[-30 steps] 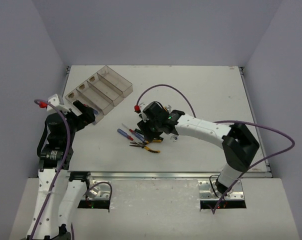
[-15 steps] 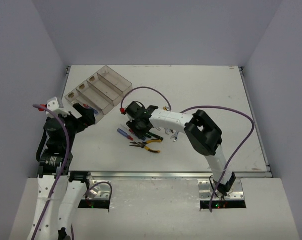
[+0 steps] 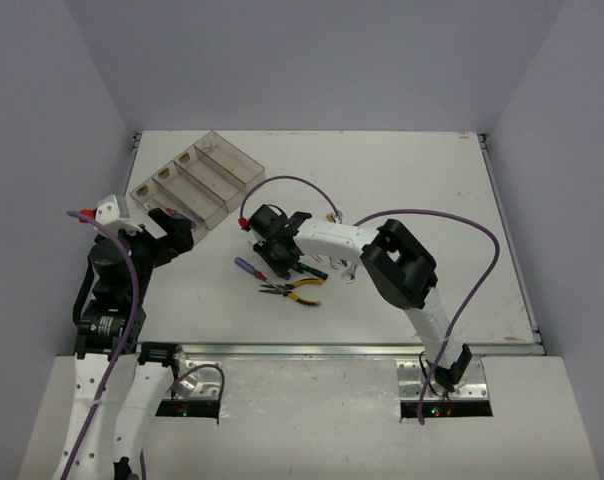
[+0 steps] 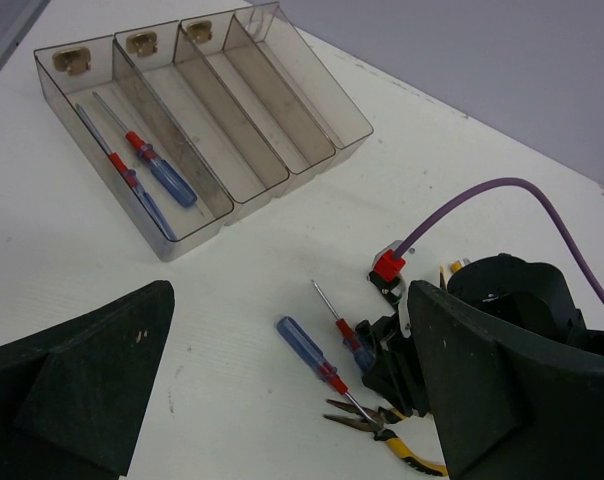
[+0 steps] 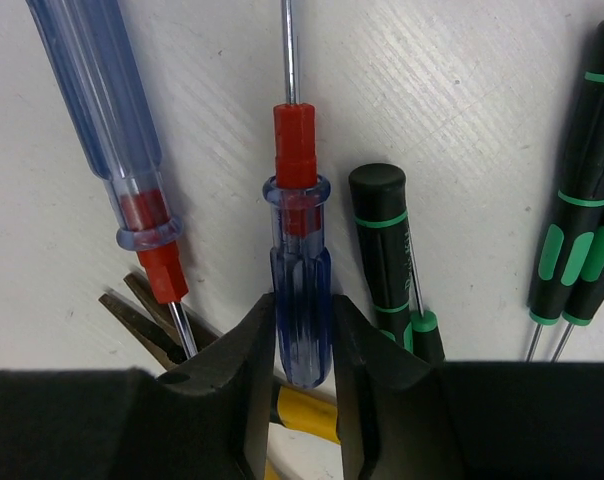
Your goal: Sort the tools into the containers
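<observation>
White table (image 3: pixel 412 180), grey walls around. Bins (image 3: pixel 244 165) sit at ten o'clock, and the end bin nearest the left arm already holds two screwdrivers (image 4: pixel 152 165). Other tools lie heaped near the middle. Right gripper (image 5: pixel 302 335) is closed onto a blue screwdriver (image 5: pixel 300 270), pads touching both sides of its handle near the butt; it lies flat on the table. A twin (image 5: pixel 132 150) lies at its nine o'clock, green drivers (image 5: pixel 387 250) at three, pliers (image 5: pixel 302 412) underneath at six. Left gripper (image 3: pixel 172 228) is spread wide and empty, by the bins. The screwdriver is likely light and rigid, with a slick fluted handle. A hold nearer mid-handle would stop the shaft drooping.
</observation>
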